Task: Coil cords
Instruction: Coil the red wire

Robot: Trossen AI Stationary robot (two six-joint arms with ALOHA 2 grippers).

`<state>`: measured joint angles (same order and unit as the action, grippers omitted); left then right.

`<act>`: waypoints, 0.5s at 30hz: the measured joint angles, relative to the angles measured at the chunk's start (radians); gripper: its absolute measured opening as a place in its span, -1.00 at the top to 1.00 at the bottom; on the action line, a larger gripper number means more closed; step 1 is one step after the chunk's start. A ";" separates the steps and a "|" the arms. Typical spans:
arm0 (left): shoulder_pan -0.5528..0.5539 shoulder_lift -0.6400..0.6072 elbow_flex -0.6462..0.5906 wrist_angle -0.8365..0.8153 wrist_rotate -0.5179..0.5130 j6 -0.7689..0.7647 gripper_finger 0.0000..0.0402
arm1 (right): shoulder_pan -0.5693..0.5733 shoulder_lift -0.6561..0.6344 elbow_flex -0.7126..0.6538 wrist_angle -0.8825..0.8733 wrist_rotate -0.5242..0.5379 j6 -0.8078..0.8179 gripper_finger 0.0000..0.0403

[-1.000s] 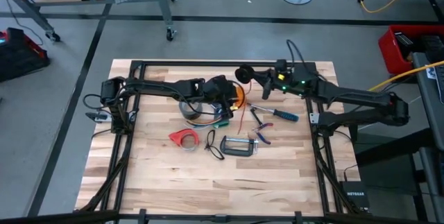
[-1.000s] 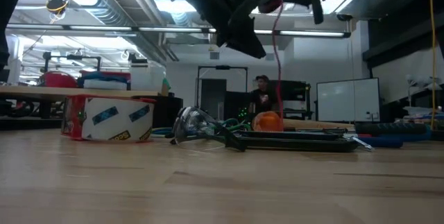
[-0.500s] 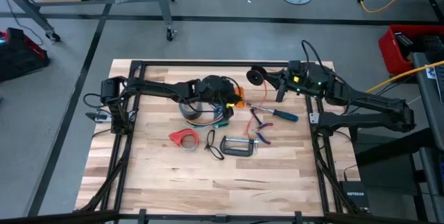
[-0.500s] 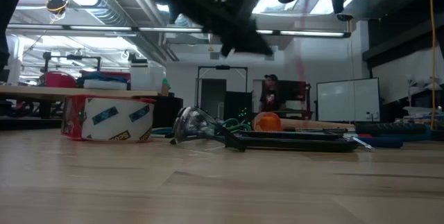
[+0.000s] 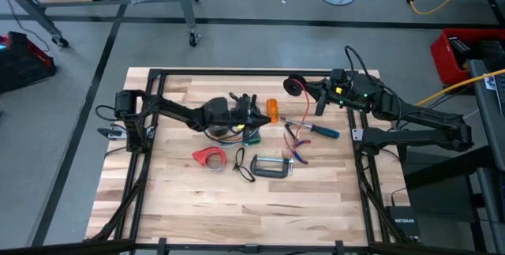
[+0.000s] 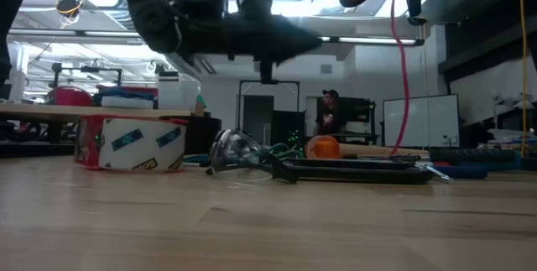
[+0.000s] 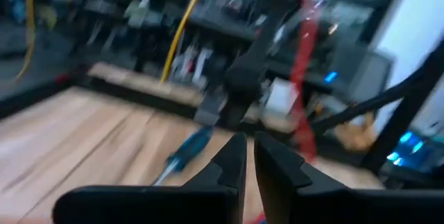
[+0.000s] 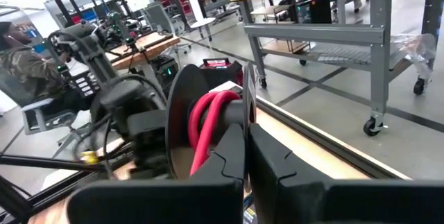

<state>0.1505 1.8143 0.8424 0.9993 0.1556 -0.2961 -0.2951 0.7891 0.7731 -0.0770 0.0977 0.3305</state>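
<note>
rim of the red cord's black spool pinched in right gripper [image 8: 246, 137] jaws

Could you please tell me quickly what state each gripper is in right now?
Left gripper: jaws nearly closed, nothing seen held.
Right gripper: shut on the rim of the red cord's black spool.

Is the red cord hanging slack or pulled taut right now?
Hanging fairly straight. In the low view the red cord drops from the right hand, raised above the table, in a gently curved near-vertical line.
</note>
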 joint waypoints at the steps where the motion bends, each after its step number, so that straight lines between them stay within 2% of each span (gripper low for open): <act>1: -0.010 0.001 0.000 0.027 0.001 0.001 0.88 | 0.000 0.000 0.000 0.003 0.004 0.000 0.97; 8: -0.065 0.019 0.026 0.000 -0.001 0.007 0.80 | 0.000 0.021 0.000 0.032 0.015 0.000 0.97; 15: -0.091 0.070 0.089 -0.061 -0.001 0.023 0.58 | 0.000 0.099 0.000 0.109 -0.020 0.003 0.97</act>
<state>0.0595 1.8848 0.9310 0.9386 0.1543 -0.2729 -0.2951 0.8884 0.7731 0.0317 0.0773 0.3335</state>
